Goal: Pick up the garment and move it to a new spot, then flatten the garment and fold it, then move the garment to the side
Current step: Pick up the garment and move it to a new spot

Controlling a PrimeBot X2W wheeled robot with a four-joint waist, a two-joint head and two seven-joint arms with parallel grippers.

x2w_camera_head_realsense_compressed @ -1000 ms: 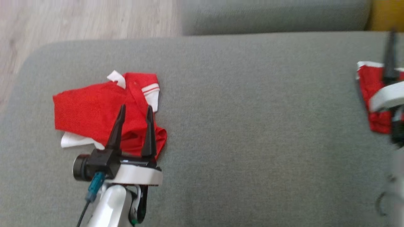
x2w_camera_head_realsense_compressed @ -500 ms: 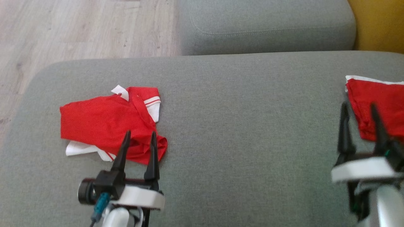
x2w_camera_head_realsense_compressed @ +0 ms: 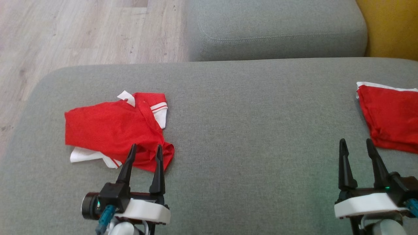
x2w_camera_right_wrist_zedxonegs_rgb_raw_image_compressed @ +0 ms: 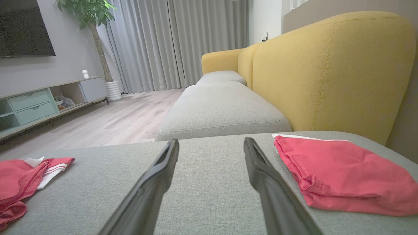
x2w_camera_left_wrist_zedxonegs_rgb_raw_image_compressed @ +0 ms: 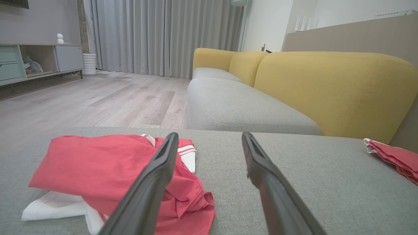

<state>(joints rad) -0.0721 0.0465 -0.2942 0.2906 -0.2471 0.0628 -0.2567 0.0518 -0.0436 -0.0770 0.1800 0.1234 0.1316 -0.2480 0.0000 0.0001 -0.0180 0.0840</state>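
One rumpled garment [x2w_camera_head_realsense_compressed: 107, 127], folded cloth [x2w_camera_head_realsense_compressed: 392, 114] (right), sofa [x2w_camera_head_realsense_compressed: 254, 130]

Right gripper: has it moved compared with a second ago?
Yes. The right gripper has drawn back toward the robot, off the folded red garment.

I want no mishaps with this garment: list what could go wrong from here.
1. The crumpled garment lies in bunched layers; the open left hand may pinch only the top fold and drag the rest.
2. The folded red garment lies close beside the open right hand, which could snag it.
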